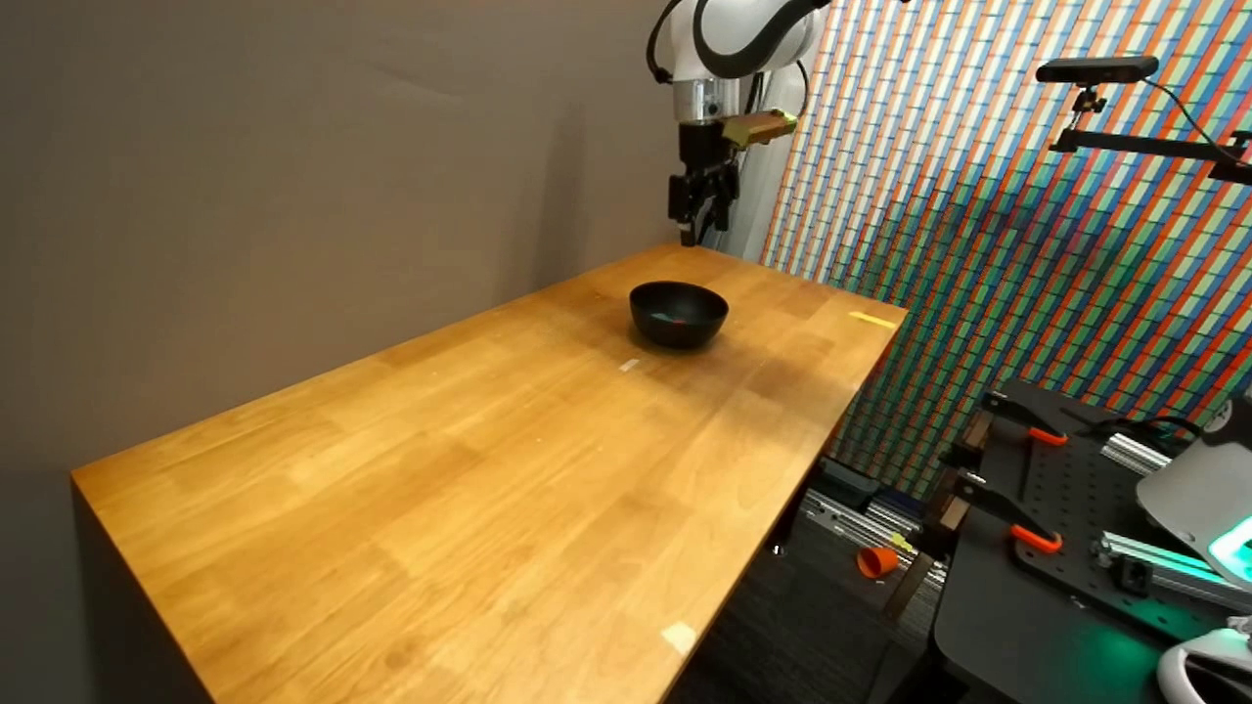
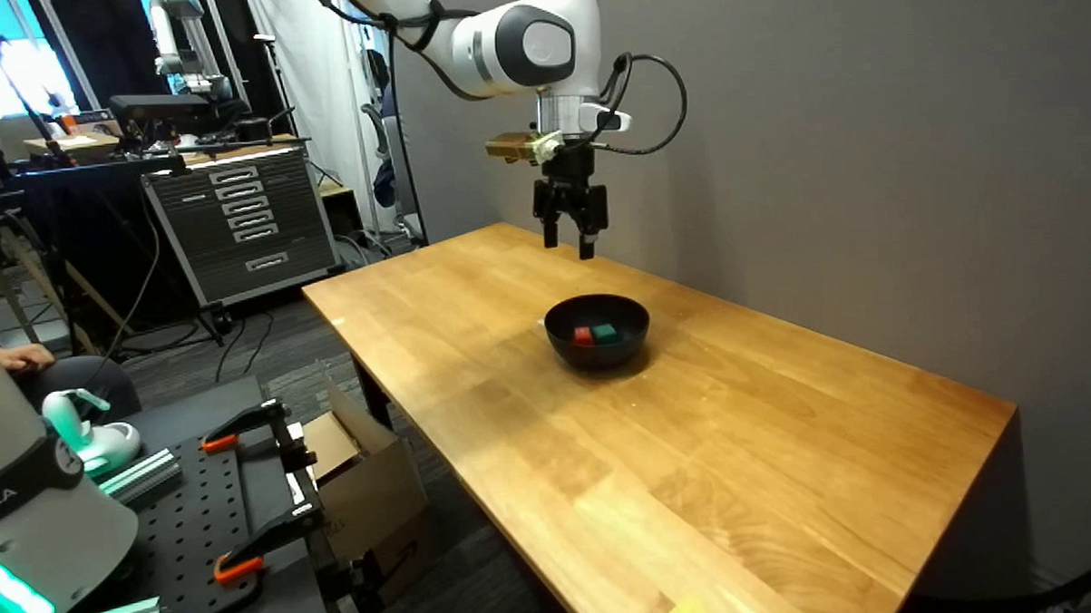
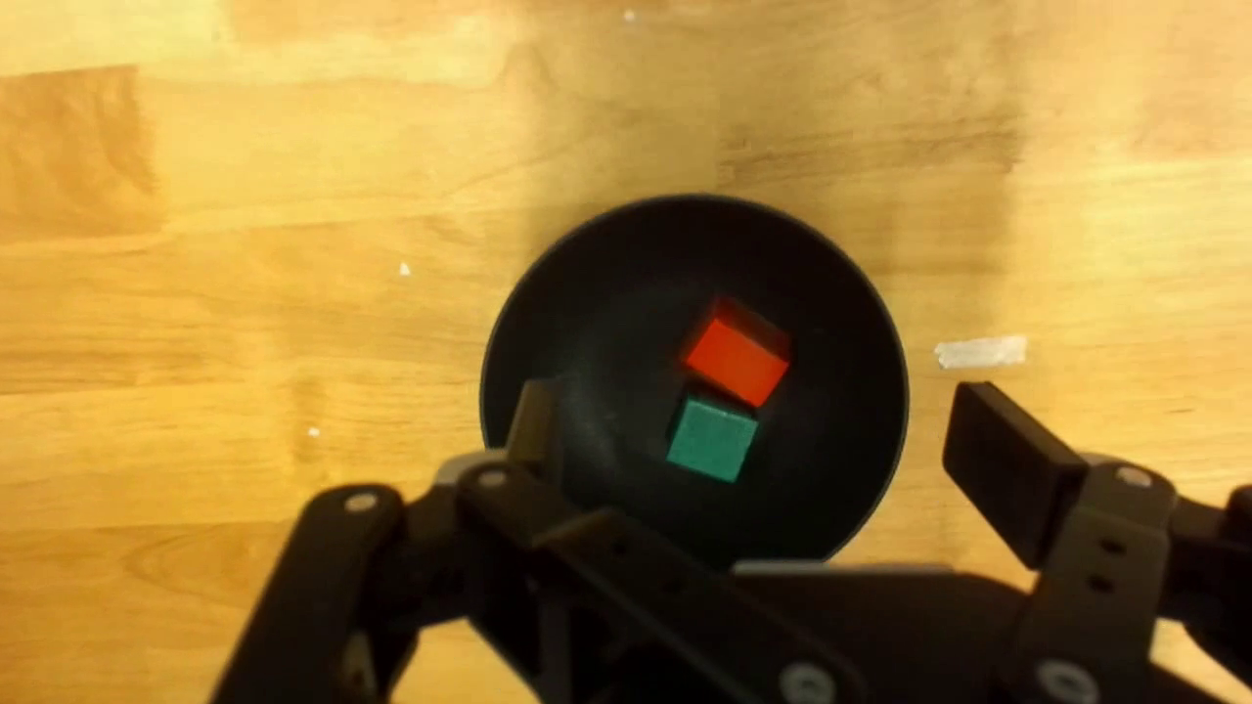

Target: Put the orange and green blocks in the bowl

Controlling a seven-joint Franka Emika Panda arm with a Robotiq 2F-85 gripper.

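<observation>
- Closest in the wrist view is the Robotiq gripper (image 3: 768, 445), its jaws spread wide with nothing between them.
- Beneath it, the orange block (image 3: 738, 362) and the green block (image 3: 712, 438) lie side by side inside the black bowl (image 3: 841, 391), upright on the wooden table (image 3: 245, 323).
- With both in, placing looks done; the step in hand is, I judge, the retreat, and the next move should call only for lifting clear of the bowl.
- The wrist view shows both blocks whole; in an exterior view the bowl's near wall (image 1: 678, 334) covers all but slivers of colour.
- Both exterior views show the gripper well above the bowl, a height the wrist view cannot give.
</observation>
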